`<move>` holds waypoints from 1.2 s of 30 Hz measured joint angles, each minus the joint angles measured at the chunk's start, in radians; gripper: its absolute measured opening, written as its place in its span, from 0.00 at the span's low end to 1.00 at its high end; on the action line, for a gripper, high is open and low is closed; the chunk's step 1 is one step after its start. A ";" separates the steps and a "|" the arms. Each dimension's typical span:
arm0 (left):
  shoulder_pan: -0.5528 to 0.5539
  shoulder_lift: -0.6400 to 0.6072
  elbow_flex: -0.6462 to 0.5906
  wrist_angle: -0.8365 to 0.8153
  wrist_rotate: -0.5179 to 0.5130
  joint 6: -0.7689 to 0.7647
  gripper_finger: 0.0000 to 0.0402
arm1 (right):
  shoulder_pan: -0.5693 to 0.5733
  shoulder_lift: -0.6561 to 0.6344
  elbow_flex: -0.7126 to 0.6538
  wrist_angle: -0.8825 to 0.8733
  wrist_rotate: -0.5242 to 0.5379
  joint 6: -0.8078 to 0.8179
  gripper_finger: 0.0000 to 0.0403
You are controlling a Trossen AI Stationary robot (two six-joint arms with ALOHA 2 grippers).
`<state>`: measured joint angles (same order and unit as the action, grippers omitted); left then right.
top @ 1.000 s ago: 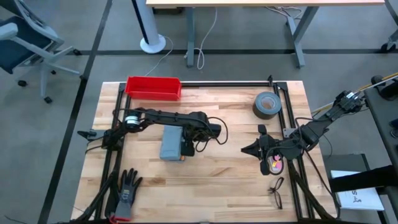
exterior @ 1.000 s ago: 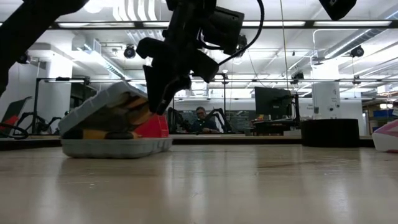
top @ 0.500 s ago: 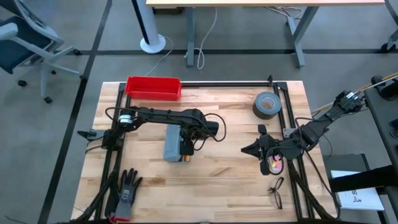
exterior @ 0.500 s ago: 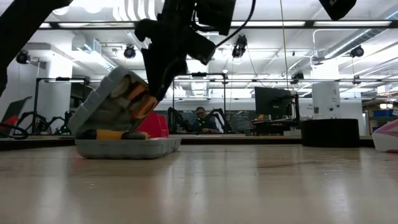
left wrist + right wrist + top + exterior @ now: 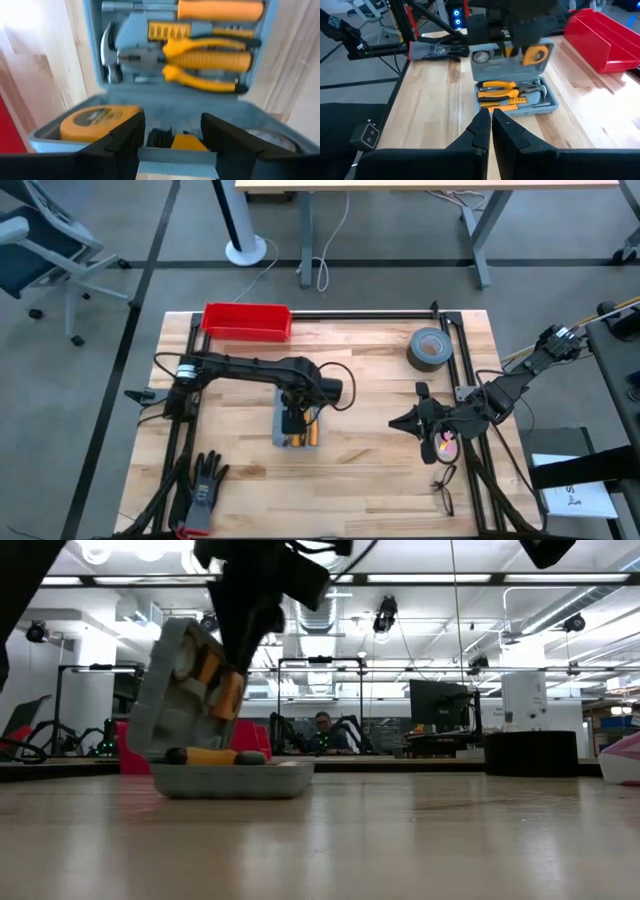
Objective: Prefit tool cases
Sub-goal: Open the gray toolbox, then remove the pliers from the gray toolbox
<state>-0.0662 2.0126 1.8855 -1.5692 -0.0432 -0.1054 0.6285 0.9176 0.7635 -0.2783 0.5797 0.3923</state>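
A black work glove (image 5: 203,486) is seen at the near left corner of the wooden table (image 5: 380,470), and a red rectangular bin (image 5: 247,321) of smooth plastic is set at the far left edge. Just right of these, near the table's middle, the tool case (image 5: 296,426) is found: a small grey-blue hinged box of hard moulded plastic, its base flat on the wood and its lid (image 5: 185,690) raised steeply, nearly upright. The lid's free edge is clamped between the fingers of the left gripper (image 5: 172,132), which is reached in from above. Yellow-handled pliers (image 5: 210,62), a hammer (image 5: 108,52), a screwdriver and a tape measure (image 5: 95,122) are seated in shaped slots of the grey interior. The case is judged stiff and fairly slick, light as a shell but weighted by the steel tools, so the base may slide or lift when the lid is pulled; the lid rim opposite the hinge is judged the sound place for a hold. Farther right, a roll of dark tape (image 5: 429,347) is laid flat, and the right gripper (image 5: 395,421) is parked near the right edge, jaws clenched on nothing.
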 joint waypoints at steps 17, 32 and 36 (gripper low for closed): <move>-0.084 -0.484 -0.761 0.545 0.003 -0.342 0.60 | 0.000 0.000 0.000 0.015 0.008 0.000 0.00; -0.094 -0.582 -0.987 0.894 -0.038 -0.390 0.68 | 0.000 0.000 0.000 0.023 0.025 0.000 0.00; -0.095 -0.576 -1.012 0.993 -0.046 -0.396 0.66 | 0.000 0.000 0.000 0.023 0.034 0.002 0.00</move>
<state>-0.1608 1.4370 0.8739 -0.5762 -0.0887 -0.5011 0.6281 0.9176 0.7635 -0.2554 0.6137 0.3948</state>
